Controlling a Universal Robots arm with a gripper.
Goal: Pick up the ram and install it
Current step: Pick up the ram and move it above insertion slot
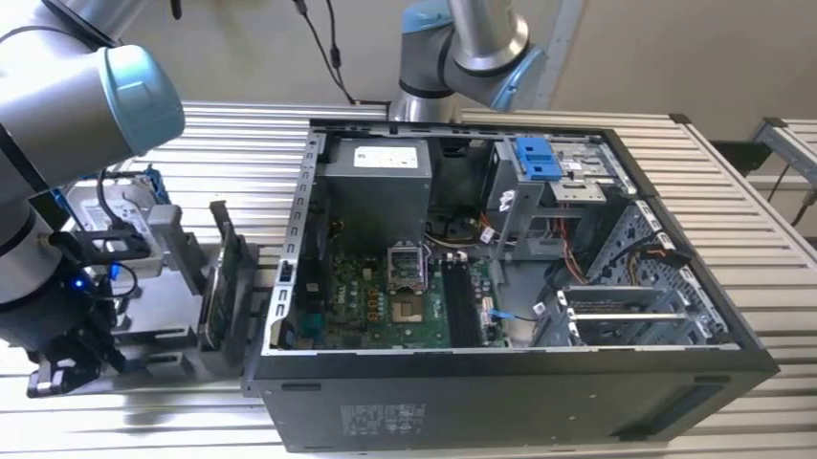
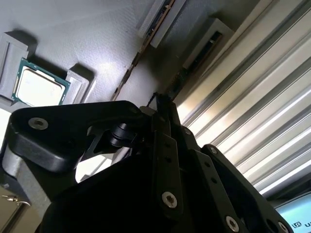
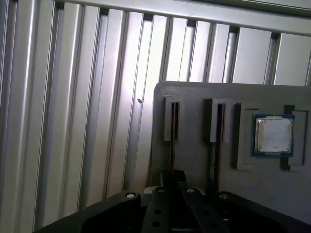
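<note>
Thin dark ram [image 3: 173, 145] on edge in grey holder [image 3: 194, 165] slot

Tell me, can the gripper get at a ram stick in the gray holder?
Probably yes: in the first wrist view the gripper is lined up with one ram stick standing on edge in the gray holder, nothing between them.

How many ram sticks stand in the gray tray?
2: one ram at the edge of the tray, the other ram beside the processor; more may be hidden.

A ribbed silver aluminium table [image 1: 734, 182] carries an open black metal computer case [image 1: 511, 406]. In the exterior view, a flat grey plastic parts holder [image 1: 179, 342] lies at the case's nine o'clock.
</note>
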